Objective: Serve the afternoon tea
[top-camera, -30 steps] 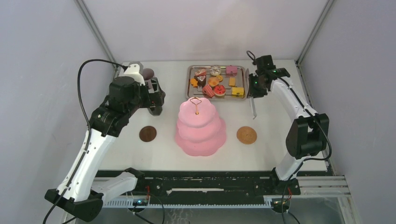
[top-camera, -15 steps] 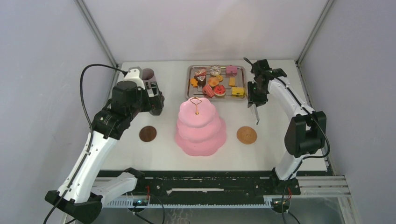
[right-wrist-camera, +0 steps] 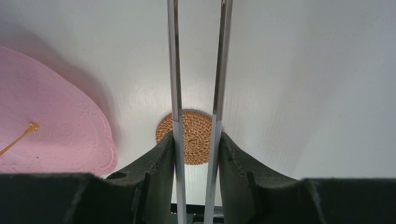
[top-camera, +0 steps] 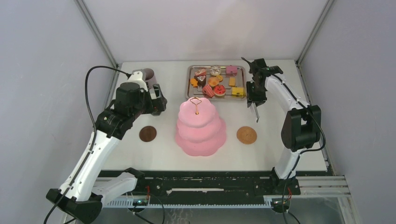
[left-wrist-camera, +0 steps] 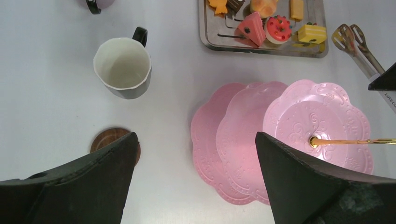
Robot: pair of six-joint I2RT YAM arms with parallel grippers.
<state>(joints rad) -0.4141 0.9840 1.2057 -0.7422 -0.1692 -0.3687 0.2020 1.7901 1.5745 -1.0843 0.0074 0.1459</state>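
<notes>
We see the left gripper (left-wrist-camera: 196, 137) spread wide with nothing between its fingers (left-wrist-camera: 112, 163). It hangs above the table (top-camera: 271, 154), just left of the pink three-tier stand (top-camera: 201, 126). From its wrist camera, the black mug (left-wrist-camera: 123, 67) stands upright on the table to the far left of the gap between the fingers, apart from both. The dark coaster (left-wrist-camera: 105, 140) lies nearer, partly hidden by the left finger. The mauve mug (top-camera: 148, 73) sits farther back, at the table's far left.

The right gripper (right-wrist-camera: 195, 140) is pressed onto a pair of metal tongs (right-wrist-camera: 175, 70), one finger against the outside of each arm. We see the two arms standing apart, not squeezed together. This gripper sits just right of the near right corner of the steel tray (left-wrist-camera: 212, 41). The tongs slant down and toward us, over bare table between the tray and the woven coaster (top-camera: 246, 135), which shows between the arms from the right wrist.

The toy cakes (top-camera: 215, 81) lie on the tray, left of the right gripper and clear of the tongs' tips. The stand is in the middle of the table, on the tray's near side, between the two coasters and the two grippers. Its gold handle (top-camera: 196, 103) is upright.
</notes>
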